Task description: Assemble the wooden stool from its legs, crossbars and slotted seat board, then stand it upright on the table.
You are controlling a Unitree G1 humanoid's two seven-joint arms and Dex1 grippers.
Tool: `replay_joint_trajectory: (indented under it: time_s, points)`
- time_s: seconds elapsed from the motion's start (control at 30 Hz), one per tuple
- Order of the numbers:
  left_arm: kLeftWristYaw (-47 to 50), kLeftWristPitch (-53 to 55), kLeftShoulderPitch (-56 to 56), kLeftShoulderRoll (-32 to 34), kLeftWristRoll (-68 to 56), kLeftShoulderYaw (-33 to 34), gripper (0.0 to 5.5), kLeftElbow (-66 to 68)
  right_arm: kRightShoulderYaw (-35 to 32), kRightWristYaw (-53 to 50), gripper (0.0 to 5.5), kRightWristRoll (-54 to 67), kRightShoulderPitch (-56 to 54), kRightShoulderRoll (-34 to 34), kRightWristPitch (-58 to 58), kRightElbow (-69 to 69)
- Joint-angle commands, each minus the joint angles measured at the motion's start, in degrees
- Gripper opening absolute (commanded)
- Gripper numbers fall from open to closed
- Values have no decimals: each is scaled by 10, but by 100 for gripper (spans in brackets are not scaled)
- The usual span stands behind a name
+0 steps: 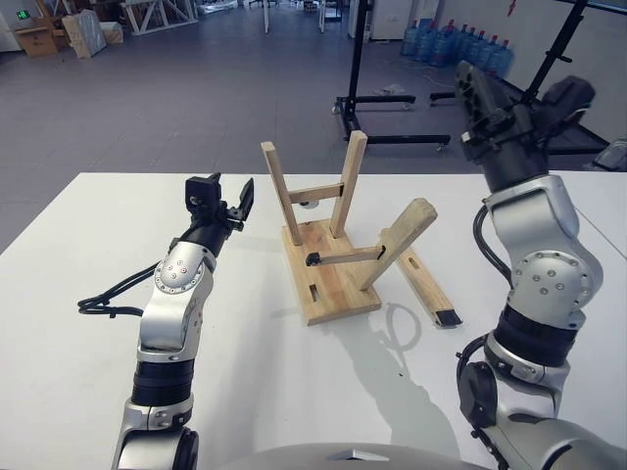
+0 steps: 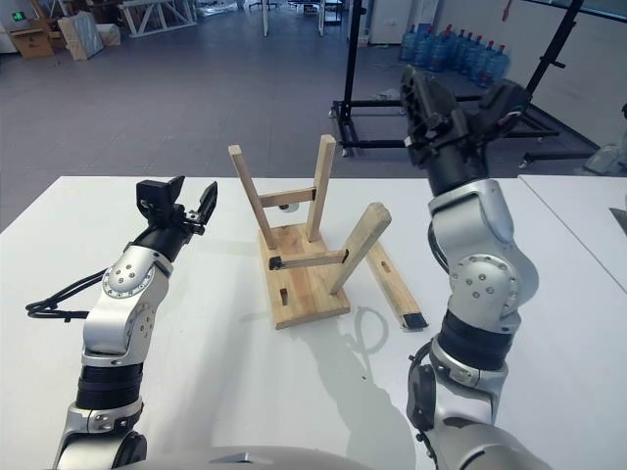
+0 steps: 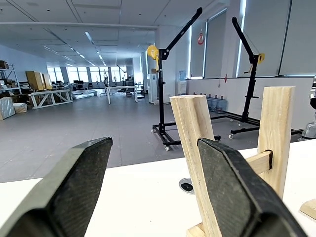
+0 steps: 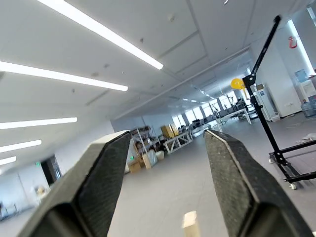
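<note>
- Currently the half-built stool point(image 2: 306, 257) sits upside down in the middle of the white table point(image 1: 98, 225).
- Seat board point(image 1: 338, 289) lies flat on the table, and slots show on its near part.
- Far-left leg point(image 1: 280, 191) and far-right leg point(image 1: 349, 183) stand upright at the board's far end.
- A crossbar point(image 1: 315, 193) runs between those two legs.
- Third leg point(image 1: 397, 243) leans tilted over the board's right side, top end pointing up and right.
- Second crossbar point(image 1: 345, 258) sticks out of the third leg toward the left, with a black tip on its free end above the board.
- Fourth leg point(image 1: 429, 288) lies flat on the table just right of the board, black cap on its near end.
- Left claw point(image 1: 227, 188) hovers above the table, left of the far-left leg. It is near that leg but not touching, with fingers spread and nothing between them.
- Right claw point(image 4: 168, 136) is raised high at the far right, well apart from the stool. Its fingers are spread and hold nothing.
- Black cable point(image 1: 108, 299) loops out from the left arm above the table.
- Black stand point(image 1: 358, 59) and water bottles point(image 1: 460, 44) are on the floor beyond the table.
</note>
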Motion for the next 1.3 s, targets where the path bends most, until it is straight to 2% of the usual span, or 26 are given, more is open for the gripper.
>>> replay_joint_trajectory:
  time_s: [0.03, 0.17, 0.37, 0.7, 0.93, 1.1, 1.3]
  points:
    - [11, 3, 21, -1, 5, 7, 316, -14, -9, 52, 272, -47, 154, -59, 28, 30]
    - [25, 4, 31, 2, 7, 21, 316, -21, 20, 205, 272, -107, 329, -122, 13, 89]
    - [21, 13, 32, 2, 5, 15, 316, -25, 96, 271, 272, -194, 407, -147, 3, 114]
    - [16, 18, 39, 5, 7, 4, 316, -27, 166, 276, 272, -290, 408, -142, -11, 126]
    - [17, 14, 40, 3, 9, -2, 316, -23, 176, 266, 272, -331, 390, -135, -5, 152]
    - [15, 14, 42, 3, 11, -5, 316, -23, 176, 266, 202, -344, 381, -128, -10, 154]
    - [9, 12, 26, 11, 10, 2, 316, -21, 165, 244, 202, -363, 371, -106, -47, 156]
